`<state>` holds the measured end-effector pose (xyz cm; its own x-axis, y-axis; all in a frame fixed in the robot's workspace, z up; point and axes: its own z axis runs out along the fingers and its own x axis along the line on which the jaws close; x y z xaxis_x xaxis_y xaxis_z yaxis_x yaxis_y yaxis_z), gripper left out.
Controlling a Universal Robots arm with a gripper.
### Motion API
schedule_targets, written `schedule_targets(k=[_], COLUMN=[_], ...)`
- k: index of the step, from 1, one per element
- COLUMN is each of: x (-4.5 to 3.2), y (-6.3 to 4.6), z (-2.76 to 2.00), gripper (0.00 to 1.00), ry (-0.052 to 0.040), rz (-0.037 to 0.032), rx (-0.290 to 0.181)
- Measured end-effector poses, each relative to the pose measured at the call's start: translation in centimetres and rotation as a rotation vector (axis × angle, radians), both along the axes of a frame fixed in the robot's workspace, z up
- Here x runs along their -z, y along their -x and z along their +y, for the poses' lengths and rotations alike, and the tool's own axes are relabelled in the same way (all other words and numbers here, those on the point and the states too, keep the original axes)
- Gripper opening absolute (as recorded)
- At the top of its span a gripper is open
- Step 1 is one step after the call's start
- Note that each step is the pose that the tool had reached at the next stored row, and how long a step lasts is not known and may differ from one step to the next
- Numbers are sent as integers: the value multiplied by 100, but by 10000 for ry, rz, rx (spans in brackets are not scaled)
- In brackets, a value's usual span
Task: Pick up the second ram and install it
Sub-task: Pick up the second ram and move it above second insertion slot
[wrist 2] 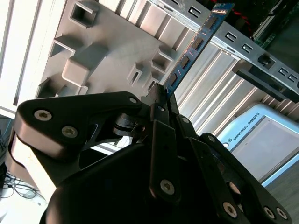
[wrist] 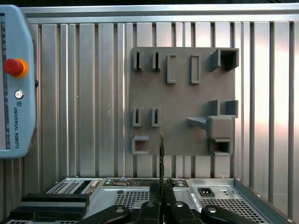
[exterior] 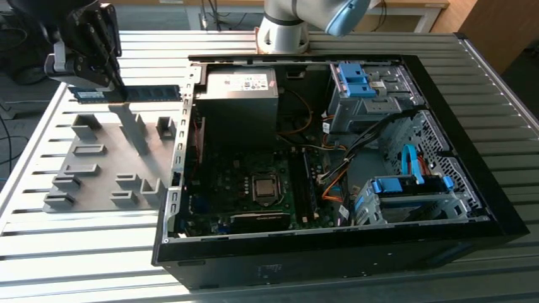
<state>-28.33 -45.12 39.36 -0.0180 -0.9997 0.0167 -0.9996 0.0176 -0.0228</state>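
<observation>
Gripping the second ram (exterior: 156,93) by its flat faces, the hand (wrist 2: 161,95) is closed on the stick, which juts out past the fingertips. Grey fixture (exterior: 110,158) lies below the hand and the open computer case (exterior: 337,252) beside it.

Risk, as judged: the narrow pinch may let the long stick pivot or slip, and its free end could clip the case wall.

The second wrist view shows the chip row. The first wrist view shows a thin edge. The exterior view shows the motherboard (exterior: 261,189).
</observation>
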Motion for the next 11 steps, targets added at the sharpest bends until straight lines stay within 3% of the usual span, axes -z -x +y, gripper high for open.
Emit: schedule_targets(k=[2,11], x=[0,1], y=[-86,-248], z=[0,0], gripper=[14,14], ry=[1,0], rz=[0,-1], rx=[0,0])
